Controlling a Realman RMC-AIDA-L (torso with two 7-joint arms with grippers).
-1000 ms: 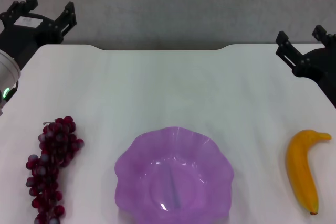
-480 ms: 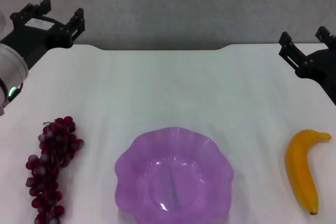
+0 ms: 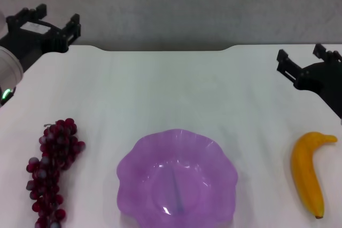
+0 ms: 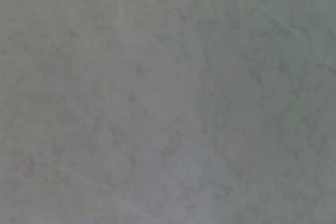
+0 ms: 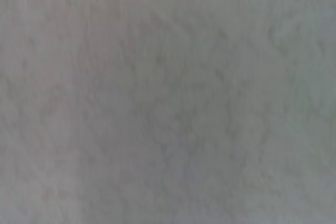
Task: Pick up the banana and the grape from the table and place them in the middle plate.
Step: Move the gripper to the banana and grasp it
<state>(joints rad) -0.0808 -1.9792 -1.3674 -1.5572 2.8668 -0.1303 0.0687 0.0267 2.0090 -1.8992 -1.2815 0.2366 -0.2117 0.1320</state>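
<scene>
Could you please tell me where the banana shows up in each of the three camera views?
Head view: the banana lies on the white table at the lower right, right of the purple plate.
Left wrist view: not in it; only a grey mottled surface.
Right wrist view: not in it; the same kind of surface.
Shared landmark: none that I can confirm.

A: What carries everything here?

B: The table, a plain white top whose far edge has a shallow notch across its middle.

A: What lies directly on it?

B: 3 things, all along the near edge. The middle plate, a translucent purple dish with a wavy rim, sits at the centre of that edge. The grape, a long dark red bunch, lies toward the near left corner. The banana lies toward the near right corner, dark tip pointing at the near edge.

A: Do any touch?

B: No, each lies well apart from the plate.
</scene>
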